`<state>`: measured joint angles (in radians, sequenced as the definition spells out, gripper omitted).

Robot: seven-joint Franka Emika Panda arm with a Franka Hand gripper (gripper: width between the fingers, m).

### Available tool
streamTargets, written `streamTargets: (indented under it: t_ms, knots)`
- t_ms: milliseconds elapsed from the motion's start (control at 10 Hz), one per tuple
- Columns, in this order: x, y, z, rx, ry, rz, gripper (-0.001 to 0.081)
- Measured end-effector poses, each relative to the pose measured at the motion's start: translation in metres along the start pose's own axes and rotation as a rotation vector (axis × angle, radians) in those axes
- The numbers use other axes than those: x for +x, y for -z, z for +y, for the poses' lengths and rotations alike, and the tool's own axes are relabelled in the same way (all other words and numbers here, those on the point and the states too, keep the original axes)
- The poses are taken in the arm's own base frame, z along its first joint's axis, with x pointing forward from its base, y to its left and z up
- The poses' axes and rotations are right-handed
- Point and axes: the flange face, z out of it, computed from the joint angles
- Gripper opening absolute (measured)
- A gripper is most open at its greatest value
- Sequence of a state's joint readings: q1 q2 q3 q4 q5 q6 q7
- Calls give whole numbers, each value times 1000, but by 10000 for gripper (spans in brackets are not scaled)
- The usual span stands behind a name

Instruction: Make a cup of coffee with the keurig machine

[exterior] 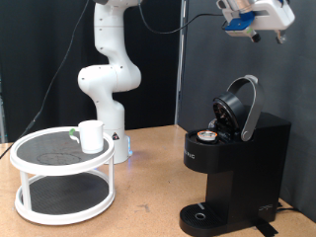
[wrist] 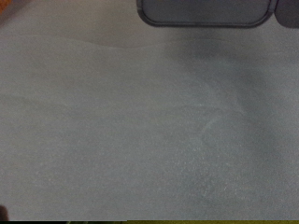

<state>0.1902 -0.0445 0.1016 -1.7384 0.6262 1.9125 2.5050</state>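
The black keurig machine (exterior: 235,158) stands at the exterior view's right with its hinged lid (exterior: 240,107) raised. A small pod with a tan top (exterior: 207,135) sits in the open chamber. The white cup (exterior: 92,135) stands upright on the top shelf of a white round rack (exterior: 61,163) at the exterior view's left. My gripper (exterior: 265,34) is high at the exterior view's top right, well above the machine and far from the cup, and nothing shows between its fingers. The wrist view shows only a plain grey surface and a dark rounded shape (wrist: 206,11) at its edge.
The white arm's base column (exterior: 107,79) rises behind the rack. A thin light-grey pole (exterior: 182,59) stands upright between the arm and the machine. The brown tabletop (exterior: 148,197) lies between the rack and the machine. The machine's round drip base (exterior: 200,213) holds nothing.
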Motion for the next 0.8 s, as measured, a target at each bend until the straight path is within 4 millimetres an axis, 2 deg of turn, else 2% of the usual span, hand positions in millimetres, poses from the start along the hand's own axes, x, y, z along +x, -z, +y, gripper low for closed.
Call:
streamTargets:
  t_ms: [300, 800]
  knots:
    - [-5, -19, 8, 0, 6, 39, 734]
    - [-2, -43, 2, 6, -16, 78, 734]
